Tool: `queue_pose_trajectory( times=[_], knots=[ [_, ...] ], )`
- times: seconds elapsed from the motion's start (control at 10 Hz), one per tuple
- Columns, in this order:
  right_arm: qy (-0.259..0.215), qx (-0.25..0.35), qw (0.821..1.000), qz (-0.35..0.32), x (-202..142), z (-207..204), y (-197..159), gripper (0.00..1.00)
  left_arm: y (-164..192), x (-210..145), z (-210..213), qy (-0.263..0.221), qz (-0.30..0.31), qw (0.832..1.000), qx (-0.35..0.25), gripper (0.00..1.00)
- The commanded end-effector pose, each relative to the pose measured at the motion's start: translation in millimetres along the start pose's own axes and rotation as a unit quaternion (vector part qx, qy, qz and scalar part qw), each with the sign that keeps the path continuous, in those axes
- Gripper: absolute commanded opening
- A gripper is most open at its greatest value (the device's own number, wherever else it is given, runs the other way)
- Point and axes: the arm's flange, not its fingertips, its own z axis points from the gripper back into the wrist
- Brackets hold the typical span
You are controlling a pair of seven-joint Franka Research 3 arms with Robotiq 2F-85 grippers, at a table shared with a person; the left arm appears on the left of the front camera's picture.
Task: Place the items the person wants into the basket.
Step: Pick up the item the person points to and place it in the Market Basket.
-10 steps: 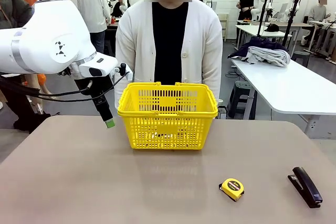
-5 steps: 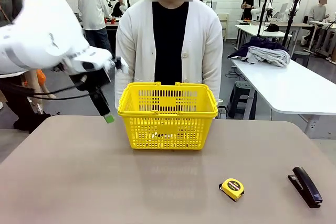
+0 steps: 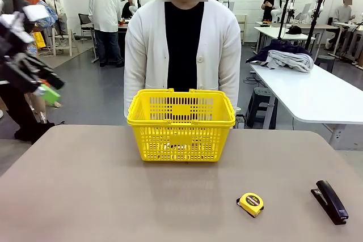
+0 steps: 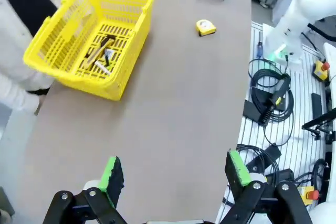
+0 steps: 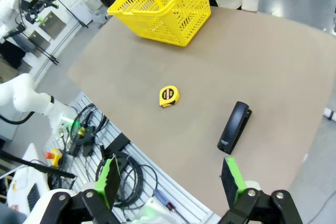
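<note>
At the far left of the front view the left end effector (image 3: 48,92) is a motion-blurred shape off the bench's left edge and above bench level, one green pad showing. Its own wrist view shows the two fingers spread wide with nothing between them, looking down on bare bench (image 4: 173,108) well clear of everything.

The bench top is matte grey-brown with rounded corners; from its left edge to the basket (image 3: 181,124) it lies bare. The basket is glossy yellow plastic with lattice walls and a solid rim, and it sits near the far edge, directly in front of the person (image 3: 182,43) in a soft white cardigan. Through the open top, in the left wrist view, the items (image 4: 101,55) lie together on the slotted floor: a tan-handled hammer with slimmer dark and white pieces beside it, too small to tell apart.

Right of the basket the surface runs bare to the near right corner, where a round yellow tape measure (image 3: 250,204) lies, and just beyond it a smooth black stapler (image 3: 329,201) close to the right edge, the two apart.

The right end effector (image 5: 170,182) hangs high over cables beside the bench, fingers spread wide and empty.
</note>
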Motion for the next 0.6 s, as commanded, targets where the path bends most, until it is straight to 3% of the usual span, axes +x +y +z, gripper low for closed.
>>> queue_pose_trajectory(
  times=[0.0,0.2,0.5],
  knots=[
    [-0.012,0.010,1.000,0.007,0.6,-1.4,-0.7,1.00,-0.6,-42.9,12.9,-0.023,0.030,0.999,0.036,1.00],
    [-0.012,0.010,1.000,0.007,0.6,-1.4,-0.7,1.00,-12.5,-81.7,44.0,-0.060,0.064,0.993,0.084,1.00],
    [-0.012,0.010,1.000,0.007,0.6,-1.4,-0.7,1.00,-15.3,-112.1,62.4,-0.102,0.072,0.990,0.058,1.00]
  ],
)
